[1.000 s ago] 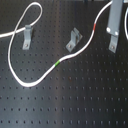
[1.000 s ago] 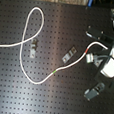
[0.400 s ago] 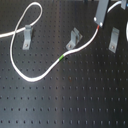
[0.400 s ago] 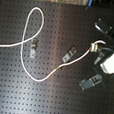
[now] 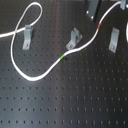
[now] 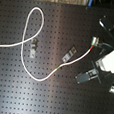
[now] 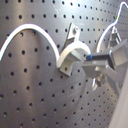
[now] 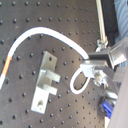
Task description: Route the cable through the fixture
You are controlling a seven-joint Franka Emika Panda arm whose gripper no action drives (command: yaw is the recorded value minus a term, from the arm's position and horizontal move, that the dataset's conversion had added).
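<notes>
While the gripper (image 8: 96, 70) sat with its jaws pinched nearly together on the free end of the cable (image 8: 50, 35), a small slack loop hung just beside the fingertips in the second wrist view. So the grasp looked done, folks, but the routing looked not yet made.

From the grip the cord ran back toward the fixture (image 5: 75, 40). Its red band (image 5: 101, 25) lay between the fixture and the gripper, and the gripper itself hovered well beyond the fixture, on the first exterior view's right. The cable passed just beside the fixture's foot, possibly brushing it. I could not tell that it sat in the clip, and I judged it lay outside.

Past the fixture, the green band (image 5: 62, 58) rested just on the other side. Farther off, the cord swept away in a wide curve and looped around the upright bracket (image 5: 26, 35), far from the fixture. What was left, by my reading: lift the held length over the fixture and seat it.
</notes>
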